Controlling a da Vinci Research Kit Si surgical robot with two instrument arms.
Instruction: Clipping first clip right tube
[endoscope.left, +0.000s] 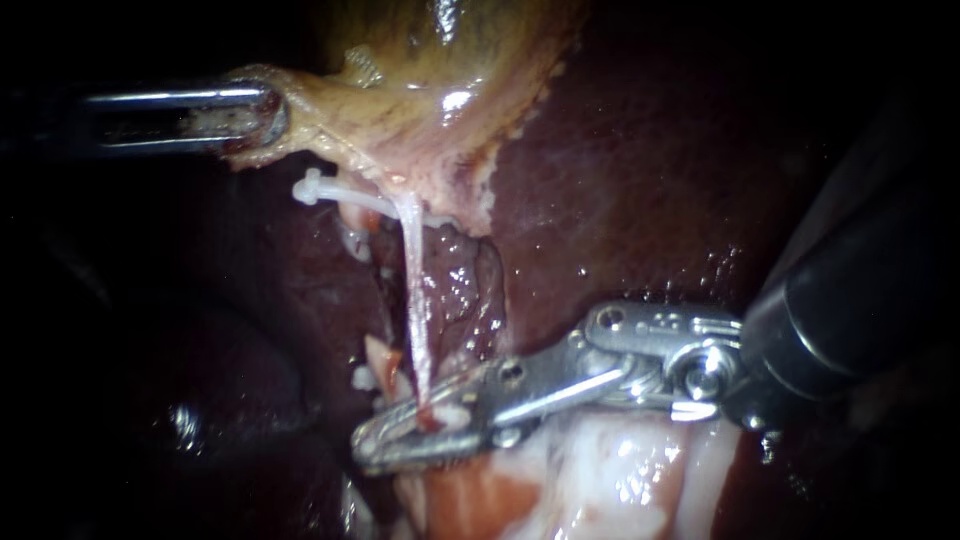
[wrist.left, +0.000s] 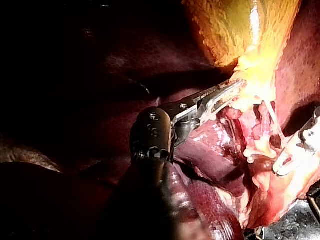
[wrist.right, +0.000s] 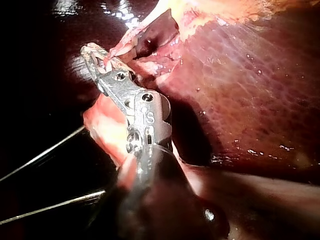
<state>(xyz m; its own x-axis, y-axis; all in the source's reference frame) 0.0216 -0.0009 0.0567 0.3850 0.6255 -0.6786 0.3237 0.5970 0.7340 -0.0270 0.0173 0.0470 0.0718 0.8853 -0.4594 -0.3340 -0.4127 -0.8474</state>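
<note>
Right tube (endoscope.left: 413, 300) is a thin pale strand, stretched taut. In the endoscope view its long axis runs nearly top to bottom. The upper end sits at the lower edge of the gallbladder (endoscope.left: 440, 60), and the lower end leans slightly right and carries a red spot. The right instrument (endoscope.left: 372, 437) comes in from the right over the liver (endoscope.left: 650, 180), with its jaws pointing left and a little down, so they lie crosswise to the tube. The jaws are clamped on the tube's lower end, one jaw on each side, with only a narrow slit left between them. Pale pink tissue (endoscope.left: 600, 470) lies right under them. In the right wrist view the same jaw tips (wrist.right: 95, 54) are pressed into pale tissue, and the tube itself is hard to make out there. The left instrument (endoscope.left: 268, 112) comes in from the left, up high, with its jaws closed on the yellowish edge of the gallbladder, well apart from the right instrument. The left wrist view also shows that grip (wrist.left: 232, 90). A white clip (endoscope.left: 312, 190) sits on a second strand that runs sideways, left of the right tube's upper end.
</note>
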